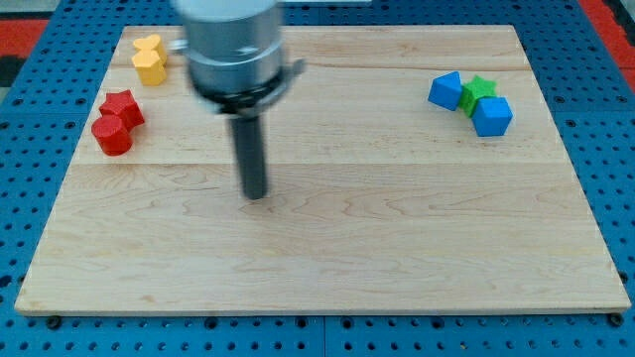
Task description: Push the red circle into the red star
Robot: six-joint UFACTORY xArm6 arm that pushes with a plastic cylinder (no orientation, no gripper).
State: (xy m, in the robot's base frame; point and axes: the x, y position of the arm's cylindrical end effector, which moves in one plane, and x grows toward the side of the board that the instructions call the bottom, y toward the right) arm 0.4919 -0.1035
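The red circle [112, 135] stands at the view's left edge of the wooden board, touching the red star [123, 106] just above and to its right. My tip [256, 193] rests on the board well to the right of both red blocks and a little lower than them, touching no block.
Two yellow blocks [150, 59] sit together at the view's top left. At the top right a green star [479, 91] sits between two blue blocks [446, 90] [492, 116]. The wooden board [397, 238] lies on a blue pegboard.
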